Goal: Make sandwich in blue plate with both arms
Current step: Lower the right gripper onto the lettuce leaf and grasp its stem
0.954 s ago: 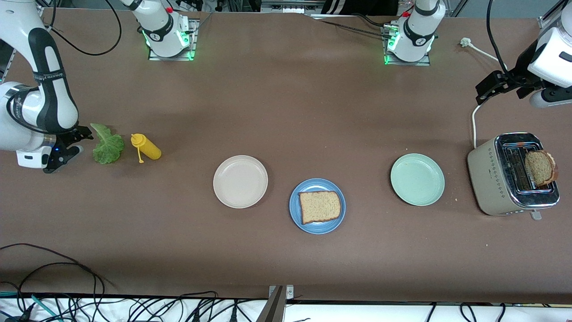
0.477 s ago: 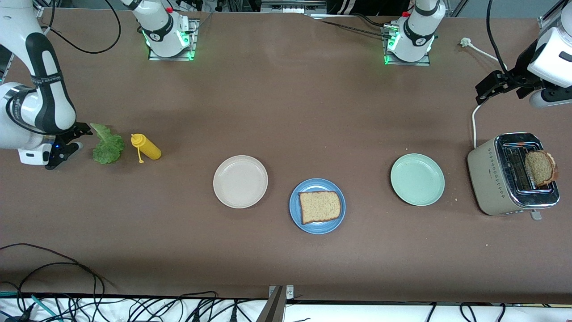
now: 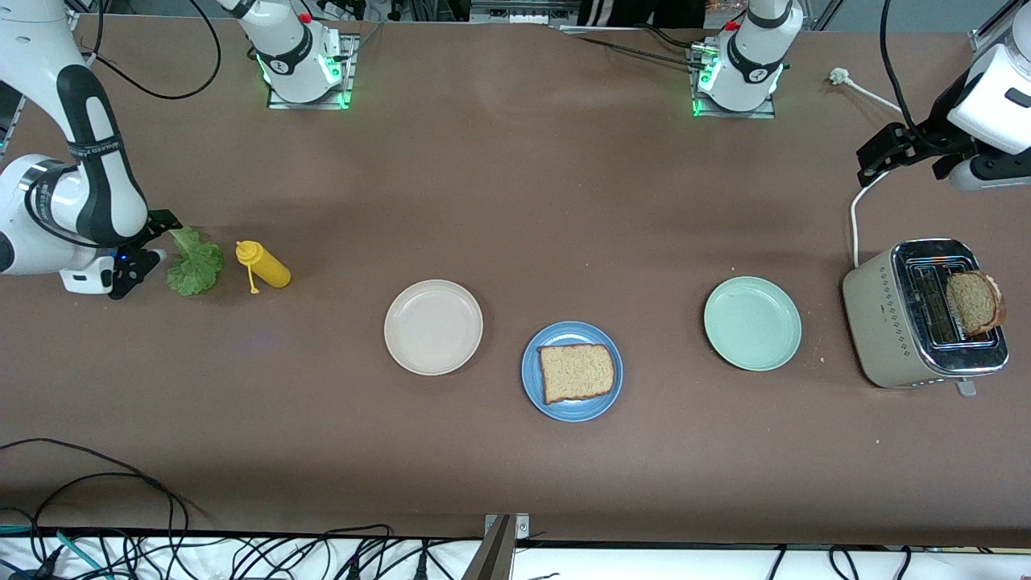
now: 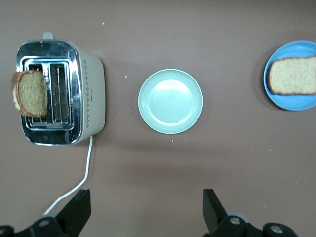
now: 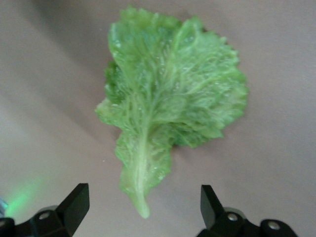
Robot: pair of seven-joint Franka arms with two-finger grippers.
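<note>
the blue plate [image 3: 572, 371] sits on the brown bench [image 3: 515, 201], between the beige plate [image 3: 433, 327] and the pale green plate [image 3: 752, 323] and a little nearer the front camera than both. one slice of brown wholegrain bread [image 3: 577, 372] lies flat on it, uncovered. a second slice [image 3: 975, 302] stands tilted in a slot of the cream toaster [image 3: 922, 316] at the left arm's end of the bench, leaning out over the toaster's edge.

the lettuce leaf [image 3: 194, 262] lies on the bench at the right arm's end, just beside the yellow squeeze bottle [image 3: 263, 265], which lies on its side. the right end effector [image 3: 138, 256] is low at the stalk end of the leaf, its jaws spread wide and holding nothing; in the right wrist view the fingers [image 5: 74, 205] flank the stalk without touching it.

the left end effector [image 3: 884, 155] hangs over the bench near the toaster's white cord [image 3: 855, 217], jaws wide and empty.
</note>
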